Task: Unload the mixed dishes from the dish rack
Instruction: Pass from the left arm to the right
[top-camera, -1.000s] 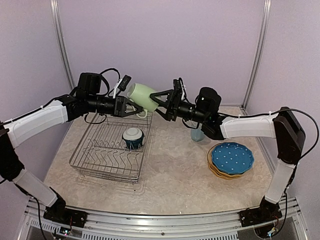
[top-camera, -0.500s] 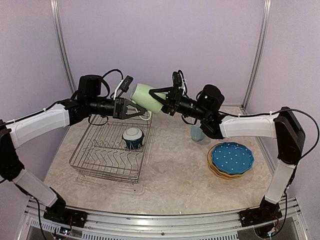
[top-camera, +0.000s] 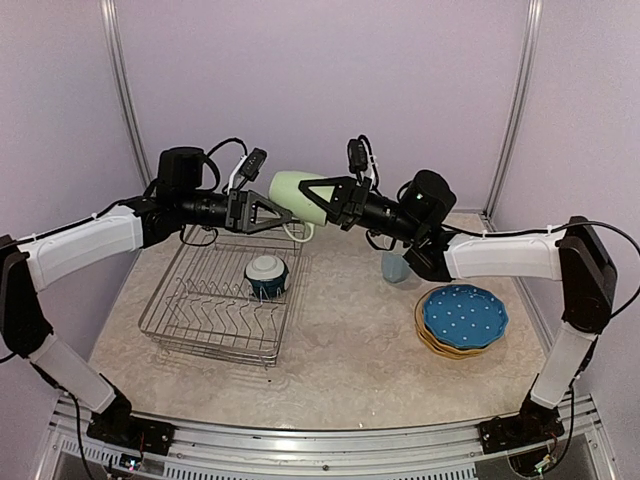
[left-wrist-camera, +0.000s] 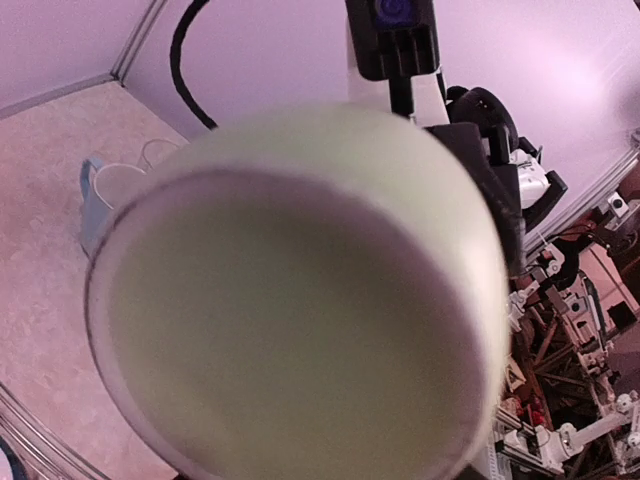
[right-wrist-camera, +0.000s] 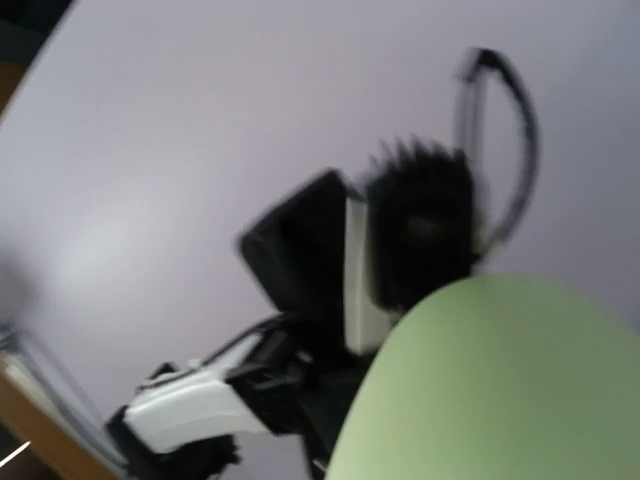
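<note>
Light green mug (top-camera: 285, 188) midair, right tool (top-camera: 312, 195) clamping it; left tool (top-camera: 278, 211) spread beside.

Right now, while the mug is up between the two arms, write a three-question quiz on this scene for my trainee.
1. True or false: the dark-teal bowl sits inside the dish rack.
2. Which plate lies on top of the plate stack? A) the blue white-dotted plate B) a cream floral plate C) a plain red plate
3. Name the dish that is held in the air.

Key: 1 true; 2 A; 3 the light green mug.
</note>
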